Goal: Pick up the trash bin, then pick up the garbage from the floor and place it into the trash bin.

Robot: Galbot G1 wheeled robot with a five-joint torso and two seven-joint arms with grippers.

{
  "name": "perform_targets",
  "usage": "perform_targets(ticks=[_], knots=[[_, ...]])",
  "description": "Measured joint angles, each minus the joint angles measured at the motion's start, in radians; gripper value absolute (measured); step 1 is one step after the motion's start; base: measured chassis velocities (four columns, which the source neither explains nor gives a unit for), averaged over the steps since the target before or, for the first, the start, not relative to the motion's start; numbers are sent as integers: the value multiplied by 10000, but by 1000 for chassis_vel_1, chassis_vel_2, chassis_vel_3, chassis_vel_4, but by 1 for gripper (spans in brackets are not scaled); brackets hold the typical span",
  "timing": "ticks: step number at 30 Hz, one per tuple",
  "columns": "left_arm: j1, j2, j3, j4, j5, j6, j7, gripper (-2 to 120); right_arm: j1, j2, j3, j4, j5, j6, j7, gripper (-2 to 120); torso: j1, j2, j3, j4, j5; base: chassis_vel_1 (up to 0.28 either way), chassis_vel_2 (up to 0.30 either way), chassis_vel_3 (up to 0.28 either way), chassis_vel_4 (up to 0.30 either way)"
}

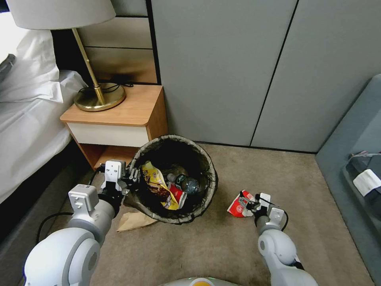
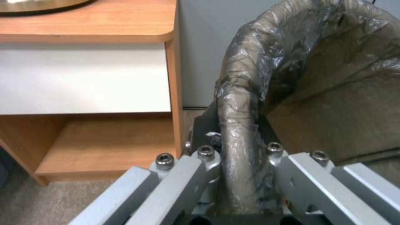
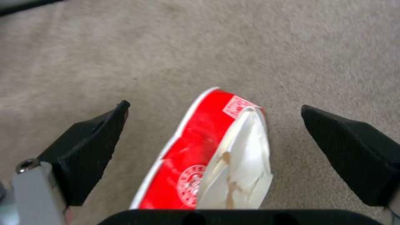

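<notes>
The trash bin point(image 1: 211, 169), round with a dark bag liner over its rim, is tilted with its mouth toward me. My left gripper point(image 1: 133, 174) is shut on its left rim; in the left wrist view the liner-wrapped rim point(image 2: 237, 109) runs between the closed fingers of this gripper point(image 2: 239, 153). Inside lie a yellow snack bag point(image 1: 156, 186), a clear bottle point(image 1: 185, 183) and a red-and-white wrapper point(image 1: 178, 194). To the right, another red-and-white wrapper point(image 1: 238, 207) lies on the carpet, and my right gripper point(image 1: 247, 204) stands open around it. The wrapper point(image 3: 200, 156) sits between the black fingertips point(image 3: 92, 143). A brown paper point(image 1: 133, 220) rests below the bin.
A wooden nightstand point(image 1: 119, 115) with a brass lamp point(image 1: 99, 97) stands just behind the bin, beside a white bed point(image 1: 27, 119). Grey wall panels point(image 1: 238, 71) close the back. A grey upholstered seat point(image 1: 357, 151) borders the right. Beige carpet point(image 1: 206, 246) lies in front.
</notes>
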Motion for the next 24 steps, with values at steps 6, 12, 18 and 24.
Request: perform_targets(ticks=[6,12,18,24], knots=[[-51,4,19,-1,16,16,-7,3,645,167,4,-948,84,41,212,100,0,0,0,0,0,0,0,0,0],[-138,55,43,77,49,26,-7,3,1006,377,14,-1628,112,132,221,100,0,0,0,1,-1,0,0,0,0],[-214,57,69,150,57,78,-21,3,1206,453,6,-2321,50,329,167,100,0,0,0,0,0,0,0,0,0],[-181,13,155,170,105,80,-21,3,1307,492,7,-2878,44,532,187,93,1,0,0,1,0,0,0,0,0]])
